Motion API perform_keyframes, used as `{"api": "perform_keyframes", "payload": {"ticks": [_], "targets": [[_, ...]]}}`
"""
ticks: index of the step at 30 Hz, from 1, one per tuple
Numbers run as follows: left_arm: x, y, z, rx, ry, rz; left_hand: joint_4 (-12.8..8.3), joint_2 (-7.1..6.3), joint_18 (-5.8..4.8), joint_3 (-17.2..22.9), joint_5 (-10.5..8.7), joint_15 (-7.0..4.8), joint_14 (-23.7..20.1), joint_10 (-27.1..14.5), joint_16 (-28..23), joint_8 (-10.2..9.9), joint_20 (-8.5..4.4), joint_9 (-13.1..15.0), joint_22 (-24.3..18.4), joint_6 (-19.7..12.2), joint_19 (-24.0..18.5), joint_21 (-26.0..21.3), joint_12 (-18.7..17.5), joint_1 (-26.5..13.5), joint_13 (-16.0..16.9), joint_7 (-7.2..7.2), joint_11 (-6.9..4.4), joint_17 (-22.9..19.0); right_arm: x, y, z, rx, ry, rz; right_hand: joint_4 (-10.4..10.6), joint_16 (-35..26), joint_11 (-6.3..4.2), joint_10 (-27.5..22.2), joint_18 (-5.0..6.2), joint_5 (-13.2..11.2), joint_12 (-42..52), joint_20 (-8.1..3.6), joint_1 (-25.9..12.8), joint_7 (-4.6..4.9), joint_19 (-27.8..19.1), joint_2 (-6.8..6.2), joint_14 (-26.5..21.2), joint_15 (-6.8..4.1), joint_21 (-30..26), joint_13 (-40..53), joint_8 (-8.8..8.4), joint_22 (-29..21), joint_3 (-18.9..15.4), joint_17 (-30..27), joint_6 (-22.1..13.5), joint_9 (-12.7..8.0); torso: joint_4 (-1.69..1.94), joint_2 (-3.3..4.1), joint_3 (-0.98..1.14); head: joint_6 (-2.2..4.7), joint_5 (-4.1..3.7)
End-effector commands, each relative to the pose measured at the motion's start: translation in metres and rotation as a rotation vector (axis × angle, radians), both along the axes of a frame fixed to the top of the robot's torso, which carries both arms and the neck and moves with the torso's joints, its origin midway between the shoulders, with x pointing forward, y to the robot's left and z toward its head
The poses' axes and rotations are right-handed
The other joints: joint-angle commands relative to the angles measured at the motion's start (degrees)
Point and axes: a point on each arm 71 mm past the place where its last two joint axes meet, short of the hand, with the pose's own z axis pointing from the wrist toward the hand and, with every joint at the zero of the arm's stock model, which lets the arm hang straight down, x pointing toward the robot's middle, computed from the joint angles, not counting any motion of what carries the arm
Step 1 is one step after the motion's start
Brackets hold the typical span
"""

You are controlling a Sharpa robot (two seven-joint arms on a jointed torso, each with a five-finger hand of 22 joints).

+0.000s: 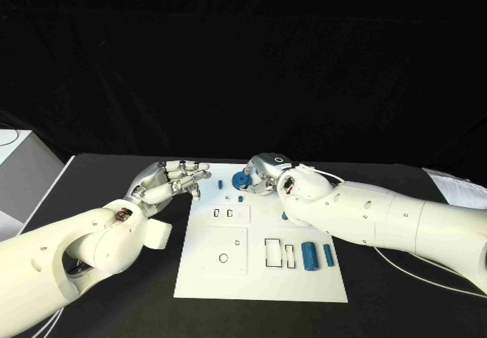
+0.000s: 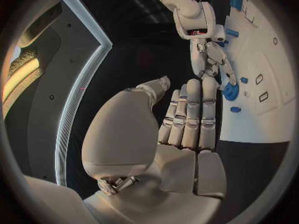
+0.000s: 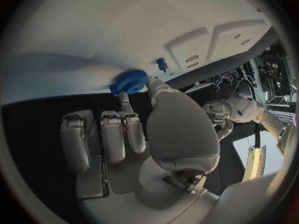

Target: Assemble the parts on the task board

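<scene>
The white task board (image 1: 264,282) lies in the middle of the table. A blue round part (image 1: 241,179) sits at its far edge. My right hand (image 1: 269,171) pinches this round part (image 3: 131,81) between thumb and a finger, the other fingers (image 3: 112,134) curled into the palm. The left wrist view shows the same round part (image 2: 230,91) under the right hand (image 2: 209,55). My left hand (image 1: 172,179) hovers at the board's far left corner and holds nothing; its fingers (image 2: 190,114) are stretched out. A small blue peg (image 1: 220,184) lies between the hands.
Two blue cylinders (image 1: 308,255) (image 1: 328,255) lie near the board's right edge beside black-outlined slots (image 1: 274,252). A raised square with a round hole (image 1: 223,258) is on the board's left half. A white box (image 1: 20,169) stands at the table's far left.
</scene>
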Motion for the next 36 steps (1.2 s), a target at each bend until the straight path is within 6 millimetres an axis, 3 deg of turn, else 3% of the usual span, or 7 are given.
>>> {"api": "perform_keyframes", "payload": {"ticks": [1,10,23,36], "targets": [[0.000,-0.002,0.001,-0.006,-0.005,-0.016,0.05,0.15,0.87,0.23,-0.18,0.00,-0.39,-0.32,0.23,0.07,0.11,0.08,0.09,-0.47,-0.41,0.30,-0.18,-0.64,0.05,0.10,0.14,0.02,-0.001,-0.003,-0.006,-0.017,0.043,0.010,-0.07,0.14,0.22,6.09,-0.40,1.40,0.12,0.03,-1.55,0.00,6.00,0.73,5.45,0.15,0.26,15.08,0.29,15.07,0.43,12.24,0.58,-0.14,0.00,0.00,-0.04,-0.09,0.04],[-0.001,-0.002,0.001,-0.005,-0.005,-0.015,0.07,0.18,0.87,0.26,-0.17,0.01,-0.39,-0.37,0.24,0.05,0.12,0.09,0.10,-0.51,-0.44,0.33,-0.20,-0.67,0.05,0.12,0.16,0.02,-0.007,-0.010,-0.004,0.010,0.024,0.016,-0.33,0.21,0.15,6.09,-0.40,3.33,0.12,-0.02,-1.56,-0.05,6.00,0.90,5.50,0.11,0.26,15.08,0.48,15.07,1.85,12.45,1.26,-0.17,-0.06,-0.01,-0.03,-0.13,0.13],[-0.001,-0.001,0.001,-0.003,-0.006,-0.014,0.04,0.19,0.87,0.30,-0.16,0.02,-0.40,-0.40,0.25,0.04,0.12,0.10,0.12,-0.54,-0.46,0.36,-0.21,-0.65,0.05,0.12,0.16,0.02,-0.015,-0.016,-0.004,0.018,0.027,0.025,-0.36,0.24,0.14,6.09,-0.40,3.47,0.12,-0.02,-1.52,-0.07,6.00,0.84,5.52,0.11,0.26,15.08,0.50,15.07,1.99,12.54,1.34,-0.17,-0.16,0.01,-0.01,0.00,0.14],[-0.001,-0.001,0.001,-0.003,-0.006,-0.013,0.04,0.19,0.87,0.30,-0.16,0.02,-0.40,-0.40,0.25,0.04,0.12,0.10,0.12,-0.54,-0.46,0.36,-0.21,-0.65,0.05,0.12,0.16,0.02,-0.016,-0.013,-0.002,0.040,0.000,0.020,-0.37,0.24,0.13,6.09,-0.40,2.98,0.12,-0.04,-1.57,-0.07,6.00,0.44,5.51,0.08,0.26,15.08,0.46,15.07,2.18,12.53,1.38,-0.21,0.10,0.06,-0.08,-0.07,-0.10]]}}
